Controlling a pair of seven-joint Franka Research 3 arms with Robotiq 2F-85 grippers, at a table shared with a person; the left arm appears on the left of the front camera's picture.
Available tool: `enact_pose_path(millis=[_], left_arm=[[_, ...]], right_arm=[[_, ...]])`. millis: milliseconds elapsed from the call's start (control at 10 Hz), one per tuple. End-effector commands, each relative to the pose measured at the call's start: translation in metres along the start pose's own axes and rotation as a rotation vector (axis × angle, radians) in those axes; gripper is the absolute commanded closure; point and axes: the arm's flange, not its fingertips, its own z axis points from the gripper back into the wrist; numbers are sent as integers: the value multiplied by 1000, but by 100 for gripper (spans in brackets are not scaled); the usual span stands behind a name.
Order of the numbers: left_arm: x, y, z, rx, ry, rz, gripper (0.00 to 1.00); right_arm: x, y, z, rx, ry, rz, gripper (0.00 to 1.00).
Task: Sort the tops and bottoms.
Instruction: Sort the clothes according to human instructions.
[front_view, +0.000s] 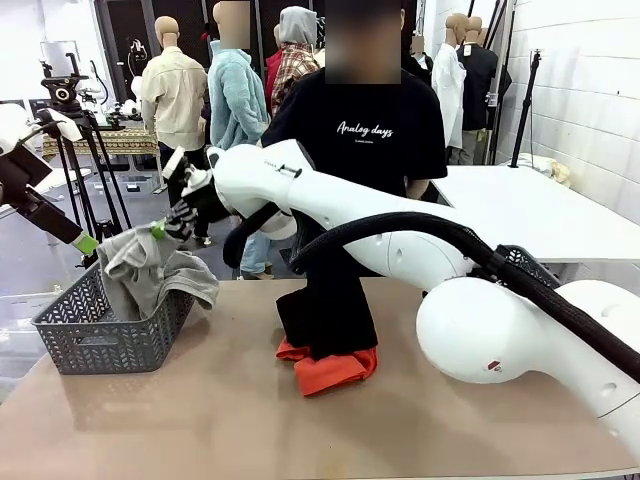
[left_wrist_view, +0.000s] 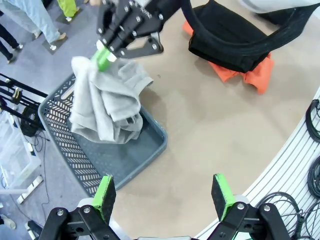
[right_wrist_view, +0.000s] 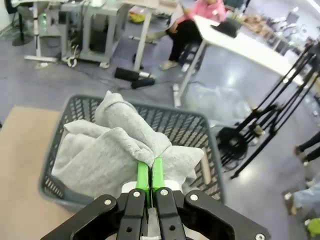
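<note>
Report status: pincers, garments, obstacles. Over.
Right pincer shut on grey garment, over basket. Left pincer open, empty. Black garment on orange garment, mid-table. No obstacle.

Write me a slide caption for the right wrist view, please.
Right gripper, shut on the light grey garment, holds it over the grey mesh basket.
</note>
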Motion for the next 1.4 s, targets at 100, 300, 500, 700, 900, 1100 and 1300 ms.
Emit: enact_pose_path(millis=[100,300,500,700,900,1100,1300], left_arm=[[0,0,0,1,1,0,0],[0,0,0,1,1,0,0],[0,0,0,1,1,0,0],[0,0,0,1,1,0,0],[0,0,0,1,1,0,0],[0,0,0,1,1,0,0],[0,0,0,1,1,0,0]], right_arm=[[17,-126,-114,112,-28,-14,100],[8,-134,-136,150,-53,-10,100],[3,-137,-145,171,-50,-23,100],[8,-142,-144,155,-41,22,70],[10,-141,-142,145,-52,42,35],[17,-141,-135,118,-71,69,0],[34,-139,-121,90,-81,47,0]])
